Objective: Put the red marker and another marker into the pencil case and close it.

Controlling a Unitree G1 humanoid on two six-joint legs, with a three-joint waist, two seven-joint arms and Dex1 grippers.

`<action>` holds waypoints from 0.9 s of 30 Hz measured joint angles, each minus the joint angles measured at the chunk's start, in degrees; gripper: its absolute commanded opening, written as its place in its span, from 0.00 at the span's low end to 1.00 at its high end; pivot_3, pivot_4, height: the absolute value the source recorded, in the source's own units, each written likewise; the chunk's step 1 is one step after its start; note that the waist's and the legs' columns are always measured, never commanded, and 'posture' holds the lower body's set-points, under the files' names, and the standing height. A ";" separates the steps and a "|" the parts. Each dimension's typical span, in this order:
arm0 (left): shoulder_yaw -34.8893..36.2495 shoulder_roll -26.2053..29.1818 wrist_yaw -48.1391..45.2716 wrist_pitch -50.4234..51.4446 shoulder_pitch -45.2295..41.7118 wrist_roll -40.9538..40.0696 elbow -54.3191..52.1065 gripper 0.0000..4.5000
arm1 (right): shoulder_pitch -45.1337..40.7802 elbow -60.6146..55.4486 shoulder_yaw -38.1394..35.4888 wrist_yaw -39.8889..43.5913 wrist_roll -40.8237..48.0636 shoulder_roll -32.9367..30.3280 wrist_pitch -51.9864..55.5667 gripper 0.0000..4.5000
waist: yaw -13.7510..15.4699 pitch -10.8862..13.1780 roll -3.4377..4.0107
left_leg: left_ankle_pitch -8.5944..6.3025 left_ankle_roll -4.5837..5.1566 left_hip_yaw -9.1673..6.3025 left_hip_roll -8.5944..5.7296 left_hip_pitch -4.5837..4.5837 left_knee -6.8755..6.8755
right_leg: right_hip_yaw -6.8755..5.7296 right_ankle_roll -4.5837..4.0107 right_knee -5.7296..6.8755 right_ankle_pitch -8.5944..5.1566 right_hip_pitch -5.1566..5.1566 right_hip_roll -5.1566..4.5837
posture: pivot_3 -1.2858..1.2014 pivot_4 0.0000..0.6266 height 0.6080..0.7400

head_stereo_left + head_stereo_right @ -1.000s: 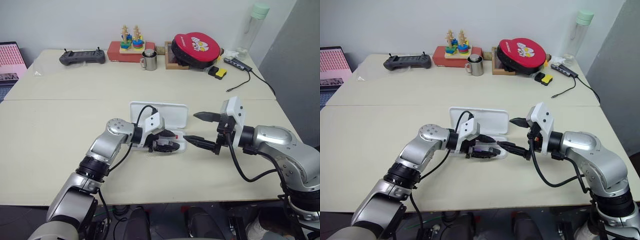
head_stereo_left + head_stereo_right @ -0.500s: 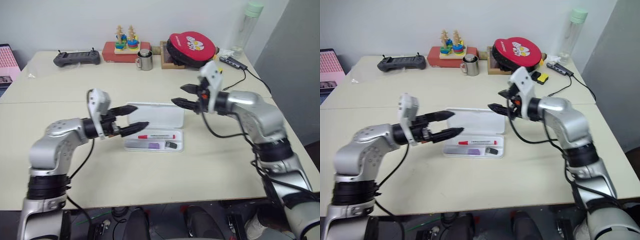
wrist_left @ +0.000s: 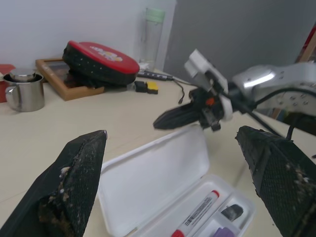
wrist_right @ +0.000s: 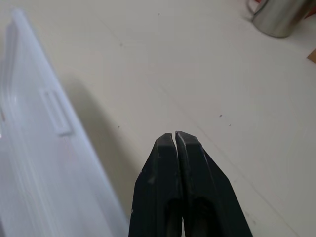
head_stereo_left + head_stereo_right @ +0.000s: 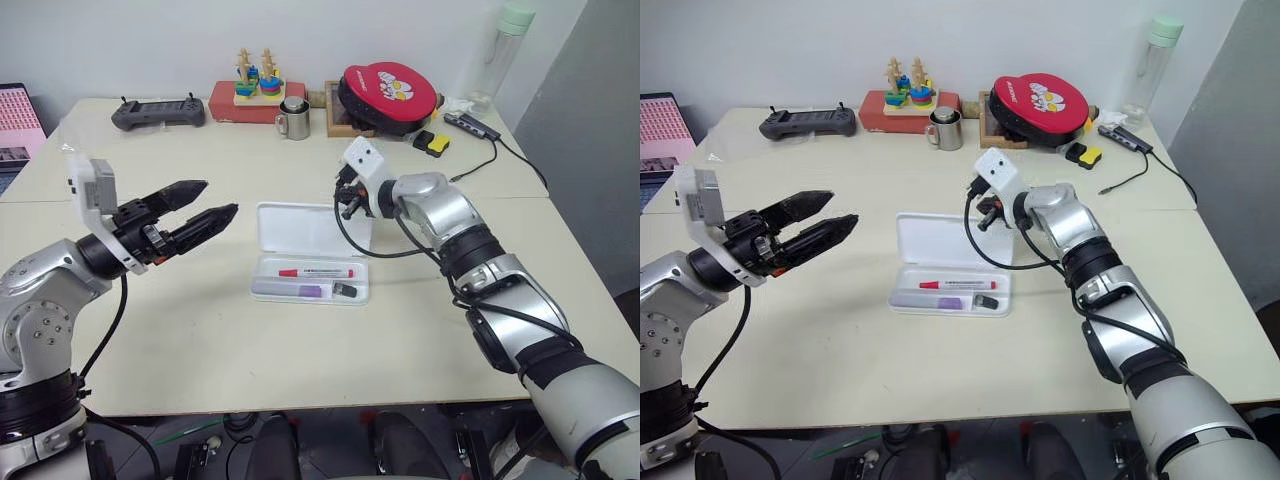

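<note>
Status: both markers are loaded; closing is the step left, in my judgement.

The bench [image 5: 150,330] carries the case [image 5: 311,255] at its middle, lying open. Its lid [image 5: 312,229] lies flat behind the tray, inner face up. The tray [image 5: 360,296] sits nearer me.

Contents of the tray: the red marker [image 5: 312,272] lies lengthwise along the side next to the lid. The lavender marker [image 5: 309,290] lies in front of it, along the side nearest me. A small dark cylinder [image 5: 342,290] sits just beside the lavender marker, toward my right. Nothing overhangs the rim as far as I can see, so the lid should come down without obstruction.

My right pincer [image 5: 344,204] has its fingers pressed together, empty, at the lid's far right corner; whether it touches the lid I cannot tell. I judge it is placed to flip the lid over.

My left pincer [image 5: 196,205] is spread wide, empty, off to the left and well apart from the case.
</note>
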 measured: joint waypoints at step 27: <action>-11.33 6.07 -5.40 -3.87 4.88 5.33 0.09 1.00 | 25.40 -41.74 11.35 8.88 -4.25 -7.23 11.04 0.00 | -0.40 -0.08 -0.11 | -0.01 -0.03 0.03 0.01 0.19 0.07 | 0.07 0.24 0.00 -0.11 0.09 0.00 | 0.52 0.24 1.00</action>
